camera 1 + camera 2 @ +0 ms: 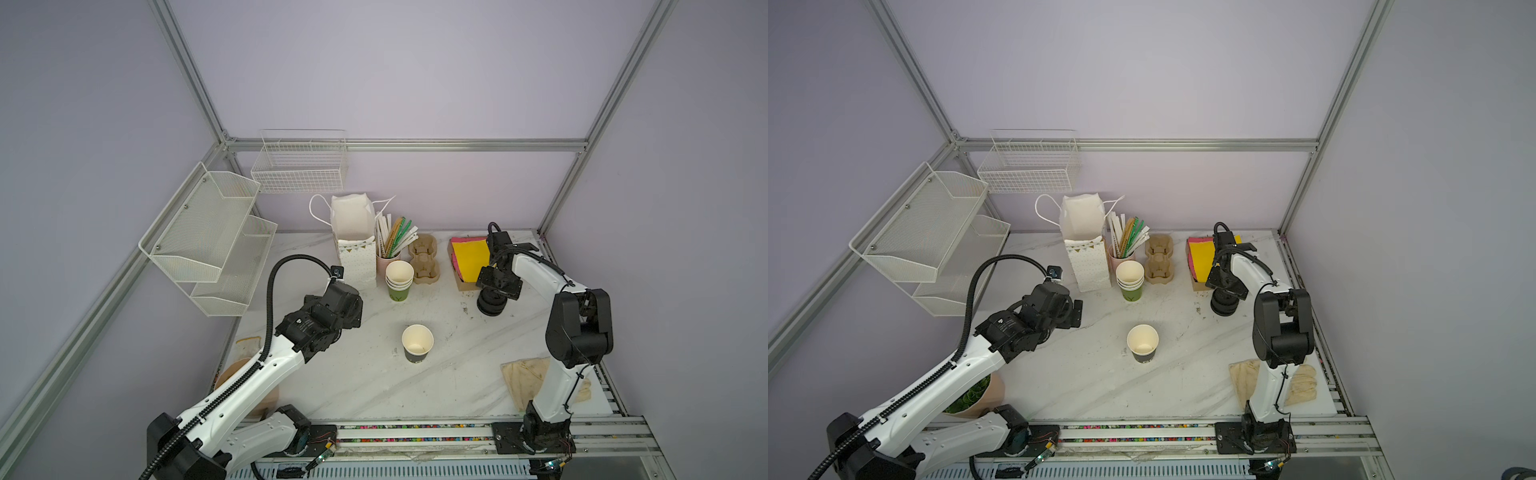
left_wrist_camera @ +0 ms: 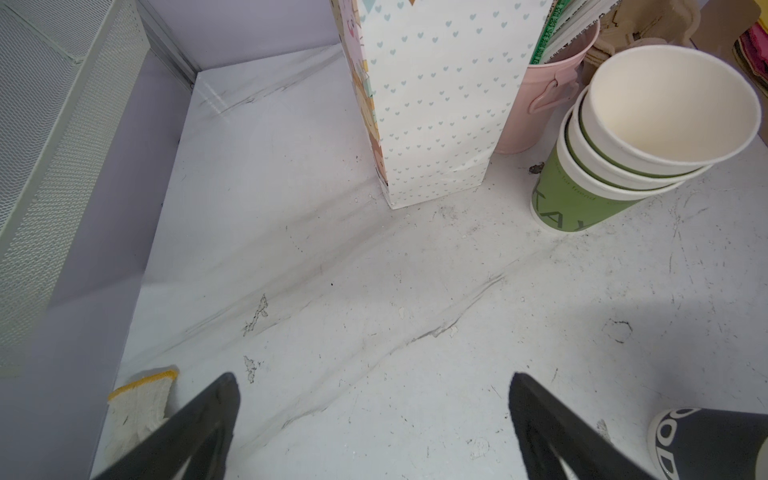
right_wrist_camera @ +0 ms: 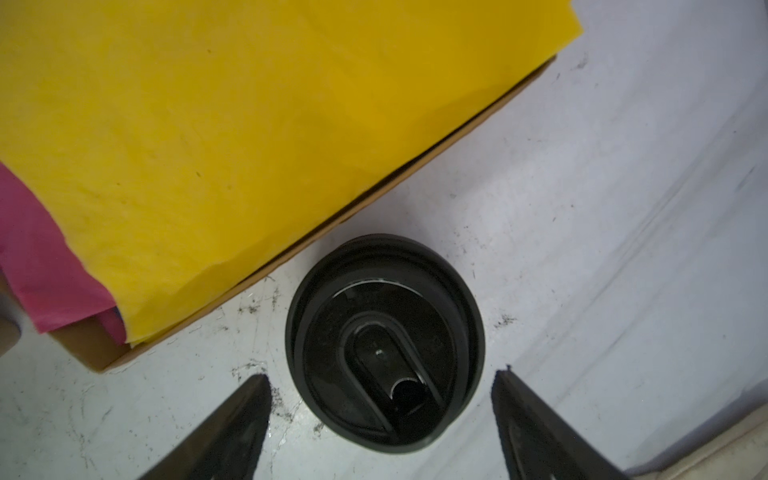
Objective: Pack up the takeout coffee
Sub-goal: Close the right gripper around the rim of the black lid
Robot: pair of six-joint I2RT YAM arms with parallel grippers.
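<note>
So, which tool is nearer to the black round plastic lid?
Right. The right tool hangs just over the black round plastic lid, open. The left tool is far across the table, by the white dotted paper bag.

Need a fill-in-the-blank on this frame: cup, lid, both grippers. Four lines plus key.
The lone cup has no ____ on it.
The right gripper is ____, its jaws on either side of the black lid, not touching it.
The left gripper holds ____.
The top sheet in the cardboard box is ____.
Missing words: lid; open; nothing; yellow.
</note>
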